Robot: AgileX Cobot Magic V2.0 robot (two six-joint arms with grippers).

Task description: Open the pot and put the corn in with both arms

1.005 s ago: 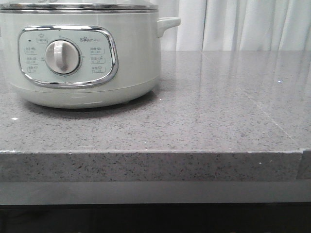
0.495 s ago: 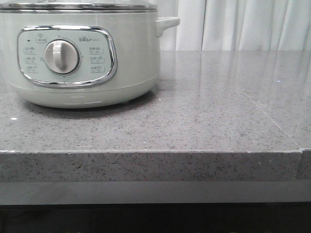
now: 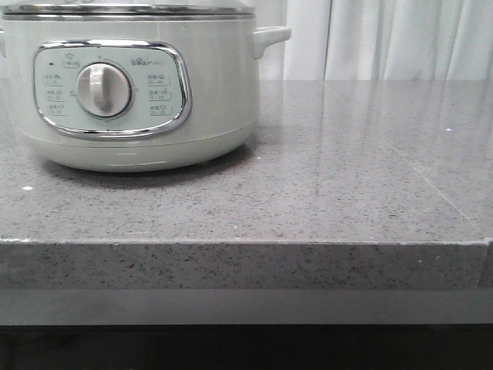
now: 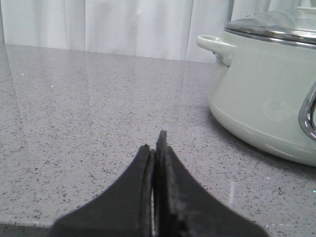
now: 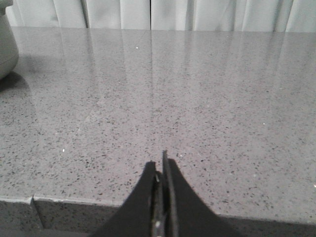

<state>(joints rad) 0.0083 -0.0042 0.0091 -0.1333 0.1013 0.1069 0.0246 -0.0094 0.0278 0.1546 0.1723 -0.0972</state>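
Note:
The pot [image 3: 139, 92] stands at the back left of the grey stone counter, lid on, its chrome-framed panel and white dial [image 3: 102, 89] facing me. It also shows in the left wrist view [image 4: 266, 94] with one side handle [image 4: 217, 47]. A sliver of it shows in the right wrist view [image 5: 6, 44]. My left gripper [image 4: 157, 143] is shut and empty, low over the counter beside the pot. My right gripper [image 5: 160, 163] is shut and empty near the counter's front edge. Neither gripper shows in the front view. The corn is out of view.
The speckled grey counter [image 3: 347, 169] runs right of the pot to its front edge [image 3: 246, 243]. White curtains [image 3: 385, 38] hang behind it. A seam in the front edge shows in the right wrist view [image 5: 33, 200].
In the front view the pot appears slightly further right than before; the view has shifted a little. No arm has come into the front view.

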